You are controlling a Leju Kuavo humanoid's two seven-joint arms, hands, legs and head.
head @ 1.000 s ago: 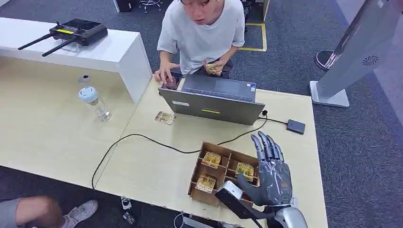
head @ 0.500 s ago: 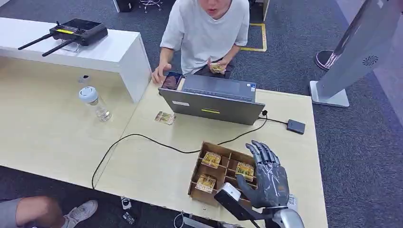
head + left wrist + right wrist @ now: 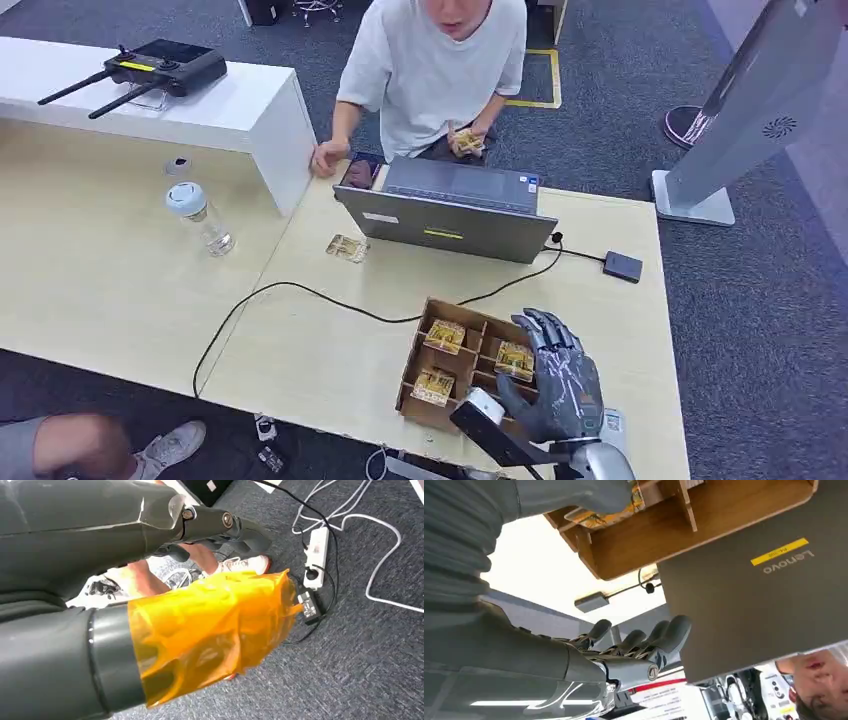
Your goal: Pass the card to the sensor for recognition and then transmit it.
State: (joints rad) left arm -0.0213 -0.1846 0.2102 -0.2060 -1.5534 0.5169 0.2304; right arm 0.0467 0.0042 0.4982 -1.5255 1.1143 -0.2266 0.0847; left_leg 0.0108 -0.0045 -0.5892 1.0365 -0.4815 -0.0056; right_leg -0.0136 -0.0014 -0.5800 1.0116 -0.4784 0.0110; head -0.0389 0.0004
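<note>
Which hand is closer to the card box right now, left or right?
Right. The right hand hovers over the wooden card box, fingers apart, holding nothing. The left hand hangs low beside the table, near the floor.

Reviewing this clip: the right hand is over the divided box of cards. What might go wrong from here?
1. The right hand reaches into the wooden box; its compartments look narrow for the fingers, so it may miss the card or catch a divider.
2. The box sits near the table's front edge; a push might shift it toward the edge.
3. The black cable runs just behind the box and may snag on the way to the small black device.
</note>
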